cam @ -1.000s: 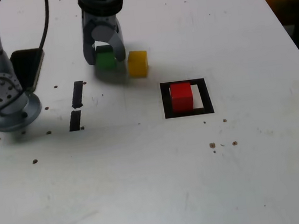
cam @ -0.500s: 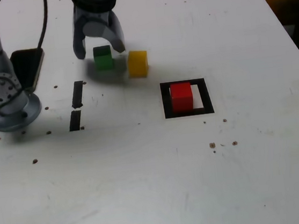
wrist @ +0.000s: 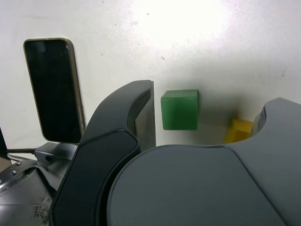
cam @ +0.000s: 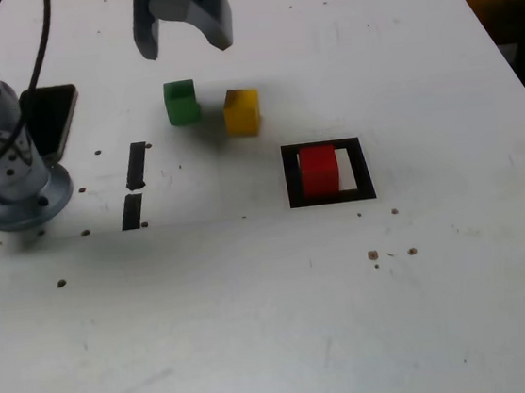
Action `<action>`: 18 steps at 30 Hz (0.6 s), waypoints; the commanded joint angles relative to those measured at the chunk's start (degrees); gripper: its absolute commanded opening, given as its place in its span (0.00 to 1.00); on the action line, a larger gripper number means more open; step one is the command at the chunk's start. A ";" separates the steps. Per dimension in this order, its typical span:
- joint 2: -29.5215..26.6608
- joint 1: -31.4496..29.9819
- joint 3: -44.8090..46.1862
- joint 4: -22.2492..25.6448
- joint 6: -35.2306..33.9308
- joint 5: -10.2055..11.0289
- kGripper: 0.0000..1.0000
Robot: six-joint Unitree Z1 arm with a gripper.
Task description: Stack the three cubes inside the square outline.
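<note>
Above the table (cam: 425, 292), near the far edge of the exterior view, the gripper (cam: 187, 46) hangs with its two jaws spread wide apart, and it holds nothing between them. Its fingers point down toward the tabletop and touch none of the cubes. Closest to it, as the wrist view shows, is the green cube (cam: 182, 103), which is seen in the gap between the jaws but lies lower, on the table. Just beside the green cube, to its right in the exterior view, sits the yellow cube (cam: 242, 112); these two are apart from each other. In the wrist view one finger covers a part of the yellow cube. Farther to the exterior view's right, and nearer to the camera, the red cube (cam: 318, 171) rests inside the black square outline (cam: 365, 168). It is placed toward the left part of this outline, so some of the white centre is visible at its right. All three cubes are separate, and none is stacked on another. Toward the exterior view's left, two short black strips (cam: 136, 165) lie flat on the table, one after the other. More to the left there is a dark phone (cam: 51, 118), lying near the round base (cam: 18, 201) of the arm.
</note>
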 commanded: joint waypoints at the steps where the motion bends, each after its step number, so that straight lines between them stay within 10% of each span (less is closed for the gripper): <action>1: -0.43 -0.84 -0.49 -0.18 -0.04 -0.29 0.84; 18: 1.44 -7.40 4.26 -11.63 -0.04 -6.46 0.85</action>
